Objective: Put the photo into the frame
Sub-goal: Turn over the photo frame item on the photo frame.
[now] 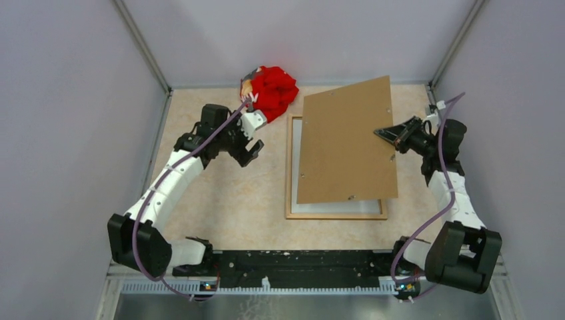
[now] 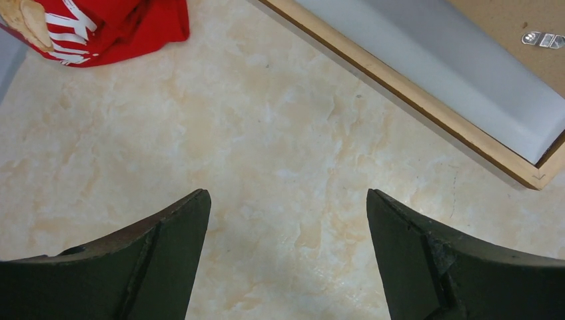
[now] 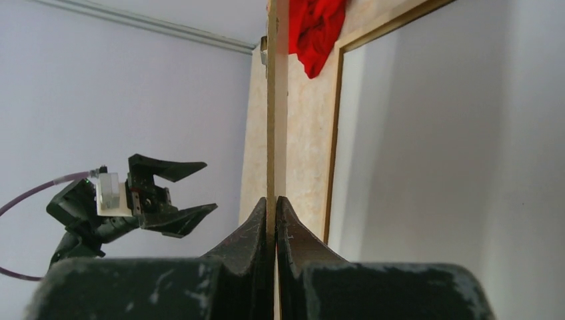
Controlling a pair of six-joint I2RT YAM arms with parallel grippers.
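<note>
**Q.** Where do the frame and the photo lie?

**A.** The frame lies flat at the centre of the table, with its long axis running top to bottom in the overhead view. A white sheet fills its opening and shows as strips along the left and lower edges. This sheet is judged to be the photo, lying reverse side up. No printed side is visible.

**Q.** What covers the rest of the opening?

**A.** The backing board covers it. It sits slightly askew and overhangs the frame at the upper right. The right fingers are clamped together on its right edge. The right wrist view shows the board edge-on between them, raised clear of the white sheet on that side.

**Q.** And the other arm?

**A.** The left fingers stand wide apart and hold nothing. They hover over bare table to the left of the frame's left rail, level with its upper half and below the red cloth.

**Q.** Which relation governs the coming move?

**A.** The board's long axis measured against the frame's. The two are nearly parallel but rotated a little, so the board probably needs squaring before it can settle inside the rails. The right arm holds the board. The left arm is nearer the left rail and could, by judgement, steady the frame there.
</note>
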